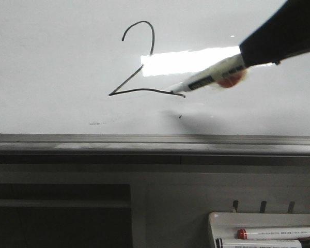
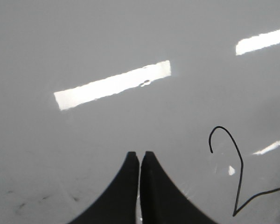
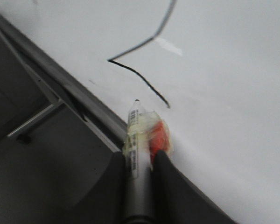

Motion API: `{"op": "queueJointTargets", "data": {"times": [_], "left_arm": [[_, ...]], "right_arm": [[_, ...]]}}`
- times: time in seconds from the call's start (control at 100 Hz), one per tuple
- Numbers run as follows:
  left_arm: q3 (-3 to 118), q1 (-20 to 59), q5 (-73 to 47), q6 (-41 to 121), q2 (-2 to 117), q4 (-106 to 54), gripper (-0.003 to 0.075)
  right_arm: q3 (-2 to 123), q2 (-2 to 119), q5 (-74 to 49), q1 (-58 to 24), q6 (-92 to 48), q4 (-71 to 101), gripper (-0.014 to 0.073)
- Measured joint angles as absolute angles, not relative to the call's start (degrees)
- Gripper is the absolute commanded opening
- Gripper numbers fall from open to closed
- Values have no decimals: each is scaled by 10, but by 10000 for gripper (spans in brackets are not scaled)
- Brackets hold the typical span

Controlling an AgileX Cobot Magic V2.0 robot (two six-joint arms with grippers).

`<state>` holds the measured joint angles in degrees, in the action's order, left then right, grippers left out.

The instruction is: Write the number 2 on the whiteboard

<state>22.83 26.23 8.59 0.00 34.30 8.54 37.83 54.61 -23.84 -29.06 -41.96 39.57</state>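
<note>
A thin black number 2 [image 1: 144,90] is drawn on the glossy whiteboard [image 1: 51,62], left of a bright light reflection. My right gripper [image 1: 244,59] comes in from the upper right, shut on a white marker [image 1: 206,77] wrapped in yellowish tape with an orange patch. The marker's tip sits by the right end of the 2's base stroke. The right wrist view shows the marker [image 3: 137,135] clamped in the right gripper [image 3: 140,156], tip near the stroke [image 3: 140,77]. My left gripper [image 2: 140,154] is shut on nothing over the whiteboard [image 2: 84,46], with the 2 [image 2: 238,186] beside it.
A grey metal edge [image 1: 144,144] runs along the board's bottom. Below it at the right, a small white tray [image 1: 217,219] holds spare markers [image 1: 279,232]. A dark shelf opening [image 1: 57,217] lies at lower left. Faint smudges [image 1: 95,123] mark the board.
</note>
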Motion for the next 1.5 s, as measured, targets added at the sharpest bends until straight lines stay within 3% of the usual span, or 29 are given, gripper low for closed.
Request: {"op": "queueJointTargets", "data": {"times": [0.1, 0.22, 0.28, 0.47, 0.7, 1.14, 1.21, 1.33, 1.44, 1.5], "left_arm": [[228, 293, 86, 0, 343, 147, 84], [228, 355, 87, 0, 352, 239, 275], [228, 390, 87, 0, 367, 272, 307], [228, 450, 73, 0, 444, 311, 299], [228, 451, 73, 0, 504, 339, 294], [228, 451, 82, 3, 511, 342, 290], [228, 451, 82, 3, 511, 342, 221], [228, 451, 82, 3, 511, 344, -22], [228, 453, 82, 8, 511, 350, -20], [228, 453, 82, 8, 511, 353, -20]], "right_arm": [[422, 551, -273, -316, -420, 387, -48], [472, 582, -307, -340, -419, 367, -48], [498, 607, -328, -351, -419, 358, -48], [559, 676, -356, -401, -419, 338, -48], [608, 707, -362, -428, -417, 337, -48], [616, 707, -373, -453, -410, 334, -48], [616, 707, -373, -453, -410, 334, -49], [616, 707, -372, -453, -410, 334, -50], [617, 707, -372, -453, -410, 333, -39], [617, 707, -371, -453, -410, 333, 53]]}}
